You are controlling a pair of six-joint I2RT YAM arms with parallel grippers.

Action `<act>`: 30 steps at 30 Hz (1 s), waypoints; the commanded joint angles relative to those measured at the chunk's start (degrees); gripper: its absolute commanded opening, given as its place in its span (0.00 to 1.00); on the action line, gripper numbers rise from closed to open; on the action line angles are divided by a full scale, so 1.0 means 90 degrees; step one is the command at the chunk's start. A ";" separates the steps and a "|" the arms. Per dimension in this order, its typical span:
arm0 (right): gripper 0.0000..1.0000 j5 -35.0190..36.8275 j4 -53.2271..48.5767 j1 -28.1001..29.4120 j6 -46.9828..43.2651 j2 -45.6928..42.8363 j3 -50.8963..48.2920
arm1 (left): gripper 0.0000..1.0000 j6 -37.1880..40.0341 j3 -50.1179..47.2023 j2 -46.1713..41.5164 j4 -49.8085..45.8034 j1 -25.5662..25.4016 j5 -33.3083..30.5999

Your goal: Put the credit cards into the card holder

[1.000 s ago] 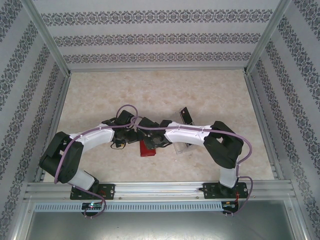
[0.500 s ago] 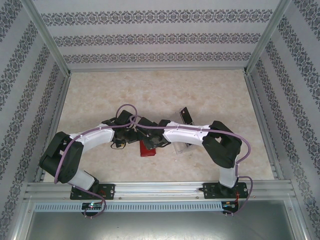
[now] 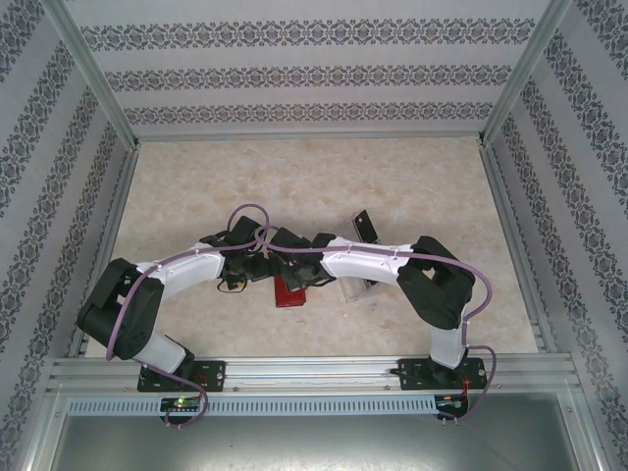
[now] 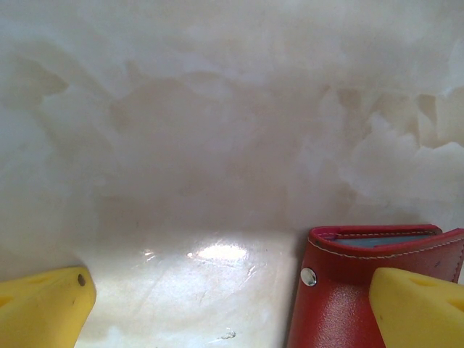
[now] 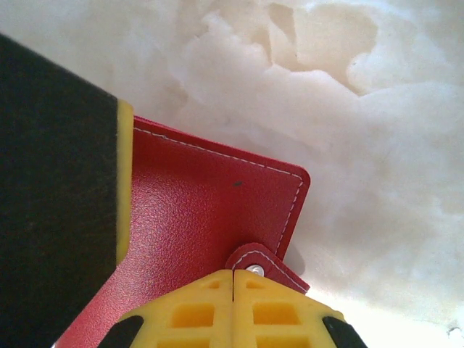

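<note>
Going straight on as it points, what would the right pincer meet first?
The red card holder: its snap tab lies directly at the tips of the shut right pincer, possibly touching.

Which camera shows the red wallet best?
The right wrist camera. There the red wallet sits close up, with its white stitching and snap tab easy to see. The left wrist camera catches one corner of it with a silver stud. The top camera shows a small red patch between the arms.

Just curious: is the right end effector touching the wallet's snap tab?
Cannot tell: right wrist view, the right end effector overlaps the snap tab, hiding contact.
</note>
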 commanded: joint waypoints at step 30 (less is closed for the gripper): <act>0.00 -0.0417 0.0422 0.0288 -0.0088 -0.0035 -0.0089 | 1.00 -0.0207 -0.0171 0.0458 0.0473 -0.0089 0.0455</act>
